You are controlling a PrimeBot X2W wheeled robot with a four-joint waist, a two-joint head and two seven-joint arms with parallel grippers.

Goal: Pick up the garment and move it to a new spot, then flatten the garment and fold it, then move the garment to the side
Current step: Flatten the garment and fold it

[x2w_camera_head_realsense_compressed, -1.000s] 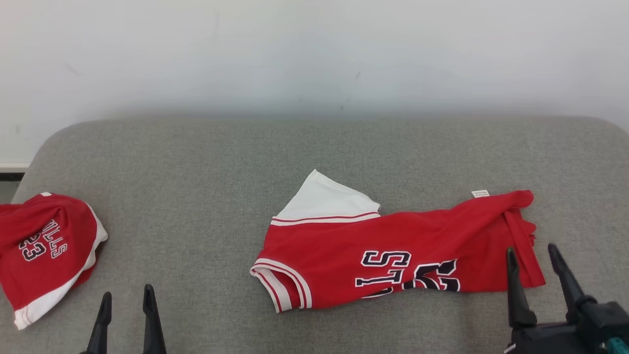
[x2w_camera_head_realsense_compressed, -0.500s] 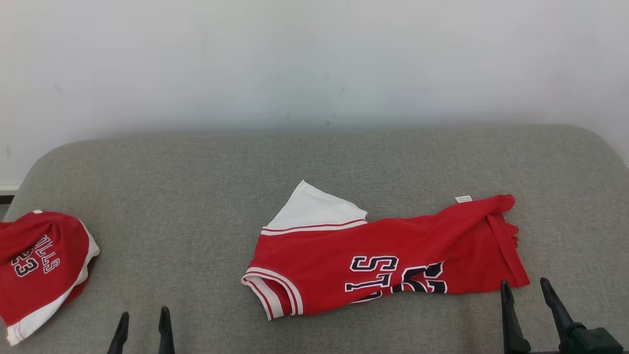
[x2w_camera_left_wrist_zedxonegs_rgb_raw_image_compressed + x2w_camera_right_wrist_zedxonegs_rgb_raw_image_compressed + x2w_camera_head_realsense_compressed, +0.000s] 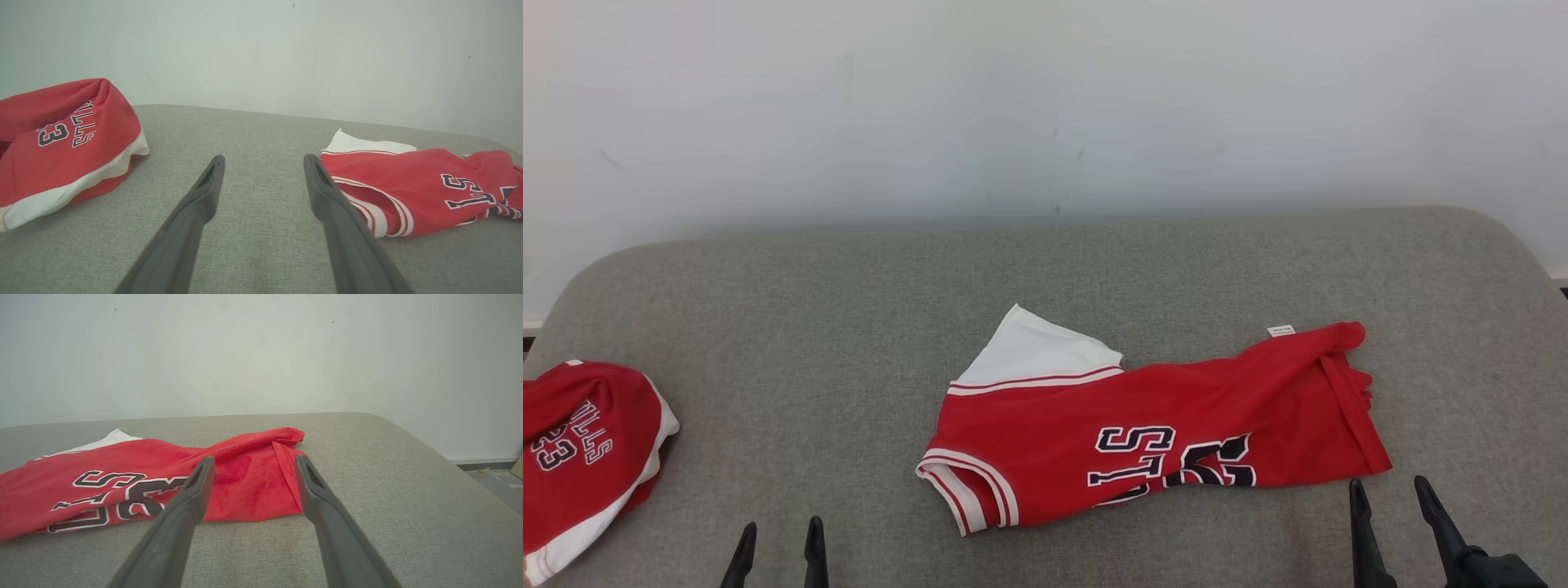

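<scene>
- Head cam has shifted since a sec ago, so the whole scene slid in frame; the jersey hasn't really moved.
- Real change: right gripper (image 3: 1387, 482) was over the garment's right end, now pulled back nearward. Tips sit just near of the hem, not touching. Jaws apart, nothing in them.
- Left gripper (image 3: 780, 524) also drawn back to the near edge. Jaws apart, empty, over bare fabric.
- Garment (image 3: 1152, 425): red jersey, centre-right on the grey padded surface (image 3: 849, 310). Same shape as before: a long rumpled strip running left-right, white panel (image 3: 1037, 351) poking out at the far-left corner, label (image 3: 1281, 330) at the far-right end.
- Meaning, prob.: garment let go at its new spot, move step done. Flattening and folding not begun, since the cloth is doubled over itself.
- Second red jersey (image 3: 580, 449) is bunched at the far-left edge, well apart.
- Containers: no bin or box in play; the padded surface alone bears both jerseys.
</scene>
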